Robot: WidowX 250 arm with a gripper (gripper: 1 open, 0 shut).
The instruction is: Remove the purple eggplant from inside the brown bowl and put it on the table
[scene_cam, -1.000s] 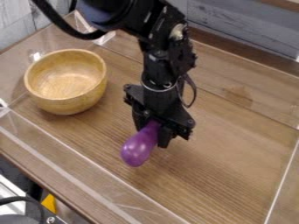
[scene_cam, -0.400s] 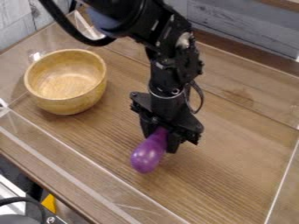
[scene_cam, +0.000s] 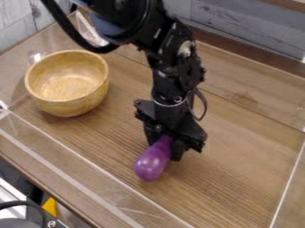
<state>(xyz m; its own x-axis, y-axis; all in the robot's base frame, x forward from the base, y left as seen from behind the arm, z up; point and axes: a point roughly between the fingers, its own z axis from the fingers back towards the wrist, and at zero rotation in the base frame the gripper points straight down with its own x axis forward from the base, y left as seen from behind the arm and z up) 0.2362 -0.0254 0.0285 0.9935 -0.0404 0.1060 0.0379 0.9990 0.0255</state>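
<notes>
Closest to the camera, the purple eggplant [scene_cam: 150, 162] is held in the gripper, fat end toward us. The gripper [scene_cam: 166, 145] is pointing straight down with its jaws partly closed around the eggplant's narrow end, gripping it. Further back on the left, the brown bowl [scene_cam: 67, 82] is sitting well apart.
</notes>
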